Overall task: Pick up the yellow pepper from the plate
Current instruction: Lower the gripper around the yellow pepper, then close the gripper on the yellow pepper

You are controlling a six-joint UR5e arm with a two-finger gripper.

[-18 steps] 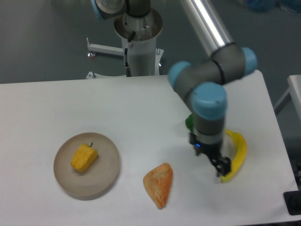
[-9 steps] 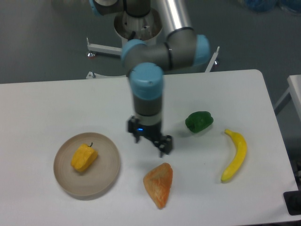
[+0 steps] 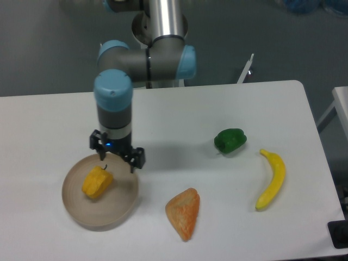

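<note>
nothing crowds the yellow pepper on the plate.

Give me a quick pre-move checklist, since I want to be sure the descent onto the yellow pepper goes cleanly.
1. Yellow pepper on the plate: ok.
2. Gripper open: ok, fingers spread and empty.
3. Gripper centred over the pepper: not ok, it sits toward the plate's far right rim, offset from the pepper.
4. Nothing else on the plate near the pepper: ok.
5. Orange wedge clear of the path: ok, it lies on the table right of the plate.
6. Height above the plate: cannot tell from this single view.
</note>
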